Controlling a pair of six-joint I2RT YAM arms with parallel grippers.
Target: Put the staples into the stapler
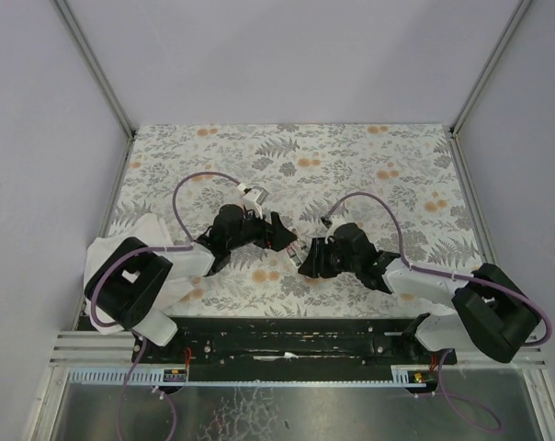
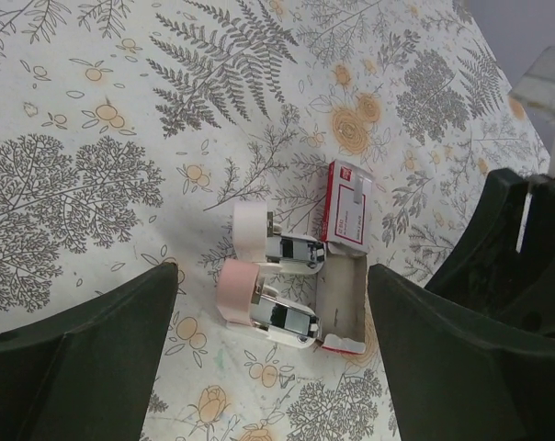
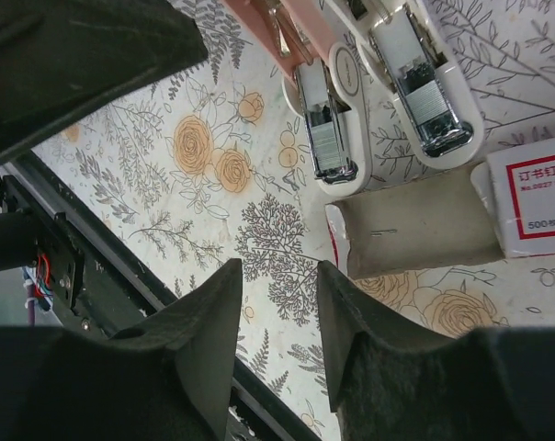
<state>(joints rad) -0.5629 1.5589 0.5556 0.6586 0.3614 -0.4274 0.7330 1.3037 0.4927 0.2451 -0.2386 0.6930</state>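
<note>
Two staplers (image 2: 268, 276), one white and one pale pink, lie swung open on the floral cloth, side by side with their metal channels facing up. They also show in the right wrist view (image 3: 369, 101). The red staple box (image 2: 346, 204) lies just right of them, with its tan inner tray (image 2: 344, 296) slid out towards me. The tray's floor (image 3: 420, 234) looks bare but for one thin mark. My left gripper (image 2: 273, 367) is wide open and empty, above and just short of the staplers. My right gripper (image 3: 279, 276) is open and empty, beside the tray's end. In the top view both grippers (image 1: 294, 246) partly hide these things.
The black base rail (image 1: 277, 335) runs along the table's near edge and also shows in the right wrist view (image 3: 84, 294). Grey walls stand to the left, right and back. The right arm's black body (image 2: 516, 248) sits close to the right of the box.
</note>
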